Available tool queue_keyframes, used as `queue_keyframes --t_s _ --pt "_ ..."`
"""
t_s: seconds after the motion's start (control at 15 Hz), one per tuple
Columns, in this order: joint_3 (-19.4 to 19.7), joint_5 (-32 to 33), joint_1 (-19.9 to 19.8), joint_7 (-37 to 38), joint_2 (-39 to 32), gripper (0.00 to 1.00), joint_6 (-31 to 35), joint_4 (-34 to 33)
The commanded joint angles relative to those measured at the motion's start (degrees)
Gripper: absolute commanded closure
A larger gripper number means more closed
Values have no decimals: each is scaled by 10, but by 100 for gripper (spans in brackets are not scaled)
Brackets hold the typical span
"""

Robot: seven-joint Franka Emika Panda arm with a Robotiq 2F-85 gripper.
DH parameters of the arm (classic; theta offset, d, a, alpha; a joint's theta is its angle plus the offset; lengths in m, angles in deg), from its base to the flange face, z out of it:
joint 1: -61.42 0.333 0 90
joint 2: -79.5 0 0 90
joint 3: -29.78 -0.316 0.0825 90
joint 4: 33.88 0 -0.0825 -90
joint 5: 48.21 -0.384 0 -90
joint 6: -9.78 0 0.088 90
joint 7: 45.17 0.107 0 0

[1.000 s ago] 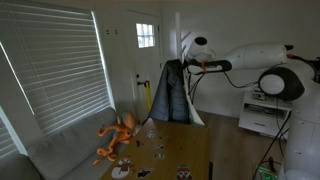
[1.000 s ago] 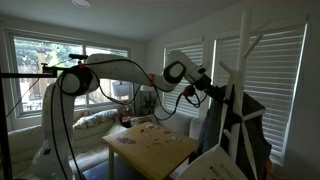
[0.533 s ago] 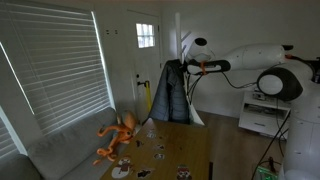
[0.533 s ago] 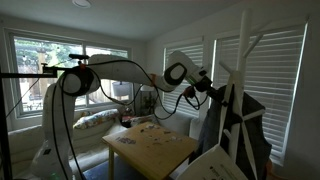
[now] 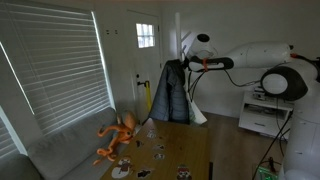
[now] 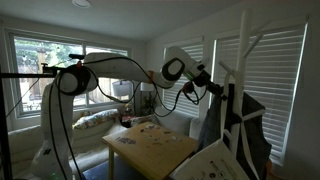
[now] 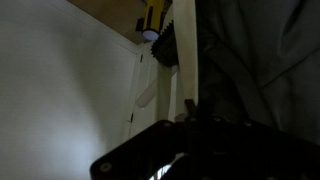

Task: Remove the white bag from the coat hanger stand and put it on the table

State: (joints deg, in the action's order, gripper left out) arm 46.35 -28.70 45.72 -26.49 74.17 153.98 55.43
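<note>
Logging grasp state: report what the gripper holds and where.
The gripper holds the white tote bag's strap by the coat hanger stand's top.

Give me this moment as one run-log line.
tool: beside tall slim coat hanger stand, holding tote bag's strap | soft white tote bag: at stand, not on light-brown wooden table

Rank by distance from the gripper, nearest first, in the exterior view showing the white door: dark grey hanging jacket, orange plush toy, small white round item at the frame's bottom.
From the gripper:
1. dark grey jacket: hanging directly beneath it.
2. orange plush toy: lower left, by the wooden table.
3. small white round item: bottom edge, nearest the camera.
</note>
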Motion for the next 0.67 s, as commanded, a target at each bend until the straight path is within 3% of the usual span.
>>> queue_keyframes --t_s 0.0,0.4,0.6 --pt "-1 36 9 13 37 99 5 4" --pt "-16 126 22 49 88 99 22 8" --pt "-26 201 20 116 101 99 46 4"
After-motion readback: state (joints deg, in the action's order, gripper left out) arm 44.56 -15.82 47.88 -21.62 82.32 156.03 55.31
